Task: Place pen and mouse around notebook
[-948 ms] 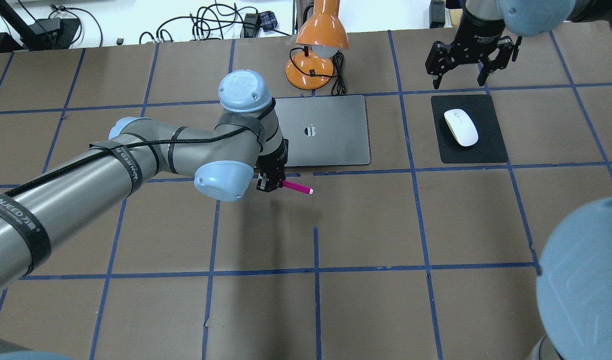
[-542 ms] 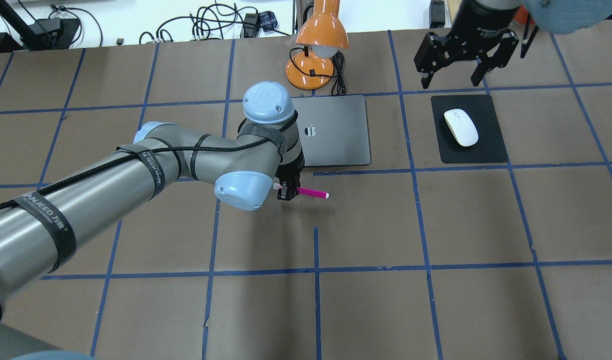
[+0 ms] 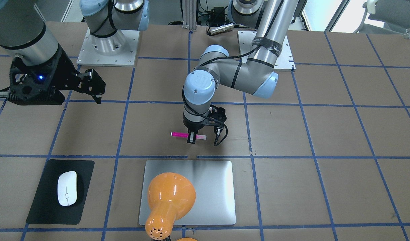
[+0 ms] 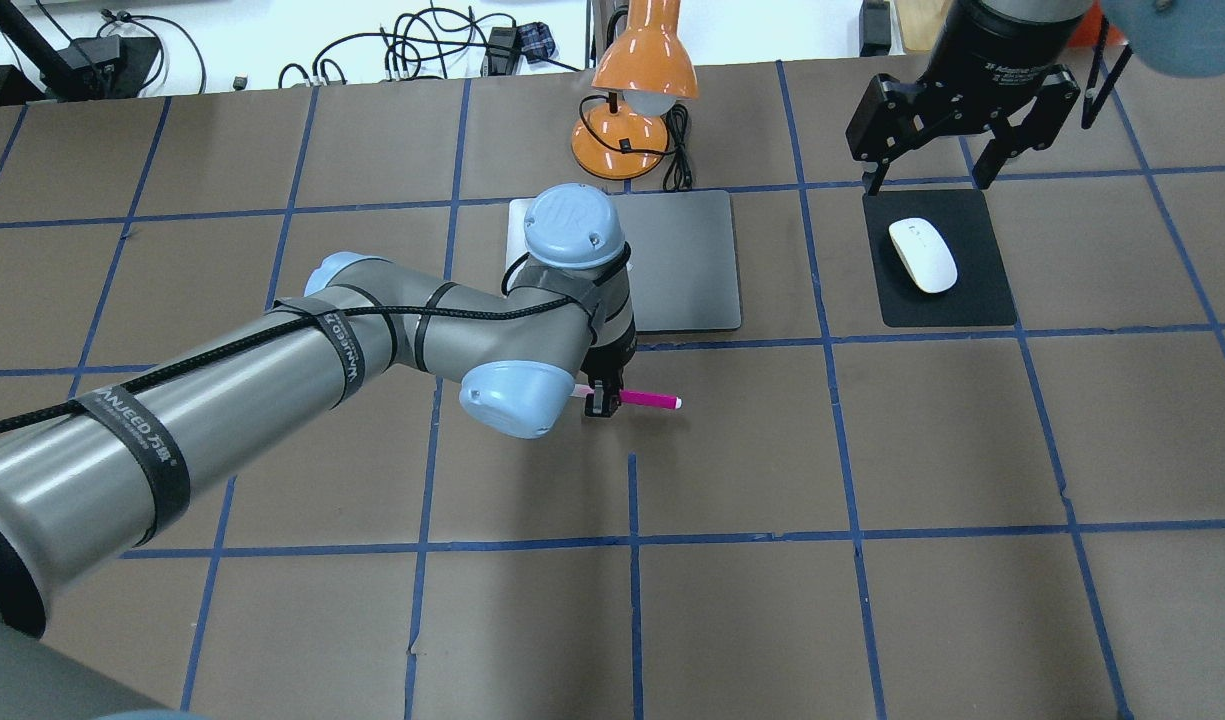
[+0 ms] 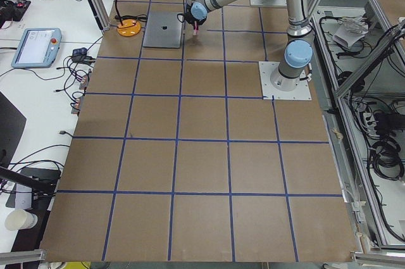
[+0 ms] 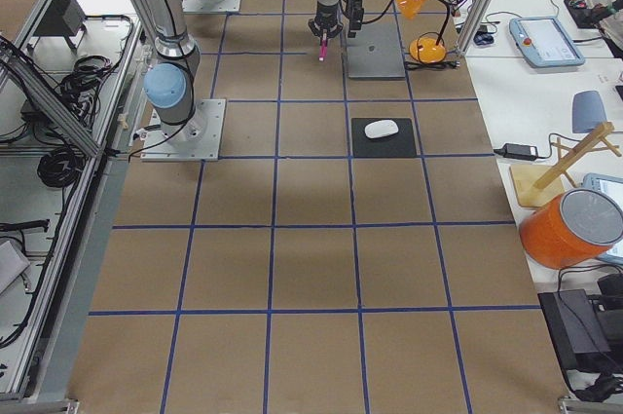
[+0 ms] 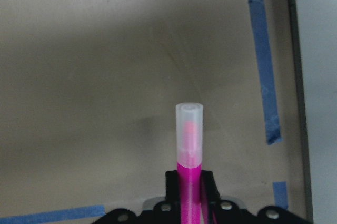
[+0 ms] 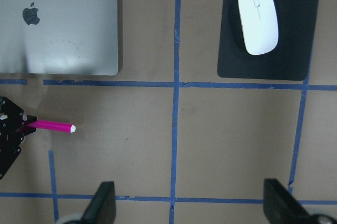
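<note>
My left gripper (image 4: 604, 400) is shut on the magenta pen (image 4: 652, 401), which lies roughly level and sticks out to the right, just off the near edge of the silver notebook (image 4: 687, 260). The left wrist view shows the pen (image 7: 189, 145) with its pale cap pointing away, over brown table. The white mouse (image 4: 923, 255) lies on a black mat (image 4: 982, 300) to the right of the notebook. Beyond the mat's far edge, my right gripper (image 4: 927, 180) hangs open with nothing in it. Its wrist view looks down on the mouse (image 8: 258, 19), notebook (image 8: 58, 29) and pen (image 8: 52, 126).
An orange desk lamp (image 4: 632, 90) stands behind the notebook, its cord beside the base. In the front-facing view the lamp (image 3: 169, 197) hides part of the notebook (image 3: 211, 187). Blue tape lines grid the brown table. Cables and devices lie along the far edge.
My left arm has carried the pen to the right along the notebook's near edge, with the grip unchanged. The right gripper has moved higher and stays open behind the mat.
</note>
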Action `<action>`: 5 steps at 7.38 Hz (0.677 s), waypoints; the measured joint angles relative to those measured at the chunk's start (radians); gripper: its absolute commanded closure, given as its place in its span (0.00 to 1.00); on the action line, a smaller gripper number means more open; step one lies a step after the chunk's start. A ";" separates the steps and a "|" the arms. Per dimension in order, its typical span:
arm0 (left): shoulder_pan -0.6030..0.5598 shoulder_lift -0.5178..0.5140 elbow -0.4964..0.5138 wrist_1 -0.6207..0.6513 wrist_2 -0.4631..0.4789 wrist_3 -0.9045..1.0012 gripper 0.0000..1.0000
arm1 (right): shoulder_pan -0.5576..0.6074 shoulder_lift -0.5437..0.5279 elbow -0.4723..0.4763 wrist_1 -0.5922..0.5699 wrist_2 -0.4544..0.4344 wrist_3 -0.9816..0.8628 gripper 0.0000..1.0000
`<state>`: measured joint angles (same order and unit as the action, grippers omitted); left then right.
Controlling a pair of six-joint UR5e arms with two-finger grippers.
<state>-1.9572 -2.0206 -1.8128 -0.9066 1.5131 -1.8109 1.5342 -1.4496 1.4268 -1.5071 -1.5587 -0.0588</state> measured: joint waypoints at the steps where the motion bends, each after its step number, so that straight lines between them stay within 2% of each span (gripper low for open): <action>1: 0.001 -0.003 0.000 -0.001 0.000 0.002 0.86 | 0.003 -0.004 -0.007 -0.001 -0.030 0.023 0.00; 2: 0.002 -0.005 0.000 -0.004 0.000 0.004 0.20 | 0.012 -0.005 -0.013 0.000 -0.052 0.054 0.00; 3: 0.002 -0.007 0.000 -0.005 0.002 0.005 0.09 | 0.026 -0.003 -0.012 0.002 -0.064 0.081 0.00; 5: 0.003 -0.008 -0.001 -0.006 0.004 0.004 0.09 | 0.035 -0.002 -0.004 0.003 -0.059 0.068 0.00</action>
<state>-1.9544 -2.0290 -1.8136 -0.9124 1.5175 -1.8066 1.5694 -1.4513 1.4230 -1.5037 -1.6178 0.0097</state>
